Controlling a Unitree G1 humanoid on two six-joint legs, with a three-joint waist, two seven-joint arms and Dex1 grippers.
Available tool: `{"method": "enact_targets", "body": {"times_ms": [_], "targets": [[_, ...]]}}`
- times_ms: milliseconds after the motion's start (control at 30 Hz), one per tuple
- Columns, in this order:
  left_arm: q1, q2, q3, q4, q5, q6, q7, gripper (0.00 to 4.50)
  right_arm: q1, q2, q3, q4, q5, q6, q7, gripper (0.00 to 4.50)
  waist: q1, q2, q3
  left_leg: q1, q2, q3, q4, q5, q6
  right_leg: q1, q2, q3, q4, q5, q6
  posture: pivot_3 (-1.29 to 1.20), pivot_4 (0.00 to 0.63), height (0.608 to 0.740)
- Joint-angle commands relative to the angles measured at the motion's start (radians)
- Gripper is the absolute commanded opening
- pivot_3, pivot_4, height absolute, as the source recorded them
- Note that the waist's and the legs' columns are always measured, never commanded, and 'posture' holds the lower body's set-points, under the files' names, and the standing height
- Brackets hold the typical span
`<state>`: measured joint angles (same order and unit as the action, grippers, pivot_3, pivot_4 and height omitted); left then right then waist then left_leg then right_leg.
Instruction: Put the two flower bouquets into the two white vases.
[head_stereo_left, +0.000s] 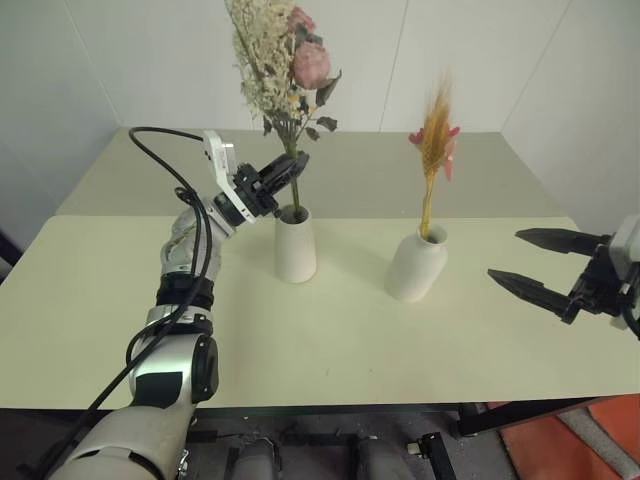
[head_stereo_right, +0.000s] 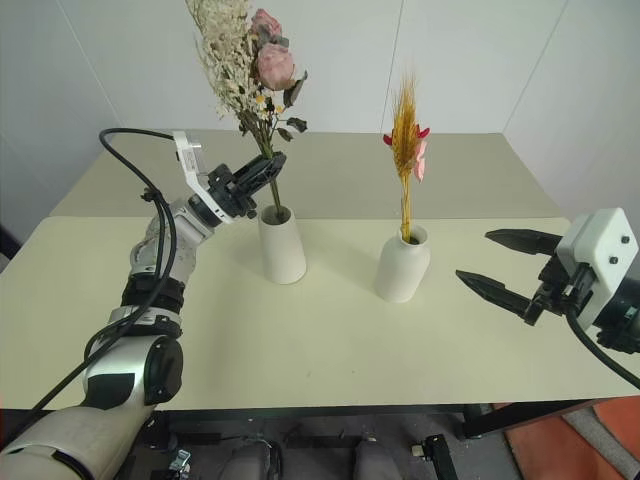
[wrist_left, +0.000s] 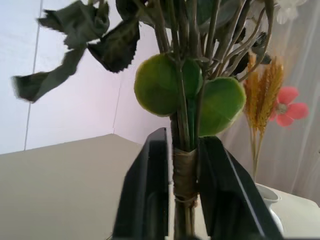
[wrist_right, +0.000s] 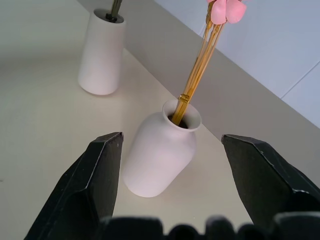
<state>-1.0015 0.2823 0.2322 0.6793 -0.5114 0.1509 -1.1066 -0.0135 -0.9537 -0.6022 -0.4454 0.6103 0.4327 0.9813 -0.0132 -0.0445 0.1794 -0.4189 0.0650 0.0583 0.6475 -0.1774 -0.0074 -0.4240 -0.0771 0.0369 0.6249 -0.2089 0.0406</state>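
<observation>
a pale cream table carries everything, its top made of two slabs with a seam running from nine to three o'clock just behind the vases. two white vases stand upright on the near slab, apart from each other. the tall tapered vase sits near the centre, toward eleven o'clock. the rounded bottle vase stands at its three o'clock, a little nearer the front edge.
</observation>
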Motion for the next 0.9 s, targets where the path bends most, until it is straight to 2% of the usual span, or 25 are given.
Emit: {"method": "enact_targets", "body": {"times_ms": [33, 267, 400, 533, 700, 900], "targets": [[0.007, 0.024, -0.025, -0.09, 0.003, 0.0, -0.034, 2.11, -0.007, -0.002, -0.022, -0.008, 0.006, -0.029, 0.004, 3.76, 0.0, 0.0, 0.0, 0.0, 0.0, 0.0, 0.0, 0.0, 0.0, 0.0, 0.0, 0.0, 0.0, 0.0, 0.0, 0.0, 0.15, 0.74], [0.047, 0.117, -0.104, -0.163, 0.086, -0.018, -0.058, 4.4, -0.007, -0.011, -0.027, -0.003, 0.022, -0.007, 0.003, 3.76, -0.001, 0.0, 0.0, 0.0, 0.0, 0.0, 0.0, 0.0, 0.0, 0.0, 0.0, 0.0, 0.0, 0.0, 0.0, 0.0, 0.15, 0.74], [0.022, 0.215, -0.14, -0.182, 0.118, 0.136, -0.042, 4.46, -0.019, -0.014, -0.018, 0.013, 0.016, -0.013, 0.005, 3.76, 0.0, 0.0, 0.0, 0.0, 0.0, 0.0, 0.0, 0.0, 0.0, 0.0, 0.0, 0.0, 0.0, 0.0, 0.0, 0.0, 0.15, 0.74], [0.013, 0.272, -0.122, -0.207, 0.112, 0.174, -0.027, 4.46, -0.036, -0.01, 0.003, 0.019, 0.014, -0.017, -0.002, 3.76, 0.0, 0.0, 0.0, 0.0, 0.0, 0.0, 0.0, 0.0, 0.0, 0.0, 0.0, 0.0, 0.0, 0.0, 0.0, 0.0, 0.15, 0.74], [0.084, 0.41, -0.125, -0.312, 0.109, 0.188, -0.132, 4.46, -0.048, -0.015, 0.011, 0.035, 0.006, -0.024, 0.003, 3.76, -0.006, 0.0, 0.0, -0.001, 0.0, 0.0, 0.0, 0.0, 0.0, -0.001, 0.0, 0.0, 0.0, 0.0, 0.0, 0.0, 0.15, 0.74], [0.2, 0.596, -0.11, -0.48, 0.066, 0.316, -0.231, 4.46, -0.066, -0.022, 0.029, 0.062, -0.007, -0.031, 0.008, 3.76, -0.003, 0.0, 0.0, 0.0, 0.001, 0.0, -0.001, 0.0, 0.0, -0.001, 0.0, 0.0, 0.001, 0.0, -0.001, 0.0, 0.15, 0.74]]}}
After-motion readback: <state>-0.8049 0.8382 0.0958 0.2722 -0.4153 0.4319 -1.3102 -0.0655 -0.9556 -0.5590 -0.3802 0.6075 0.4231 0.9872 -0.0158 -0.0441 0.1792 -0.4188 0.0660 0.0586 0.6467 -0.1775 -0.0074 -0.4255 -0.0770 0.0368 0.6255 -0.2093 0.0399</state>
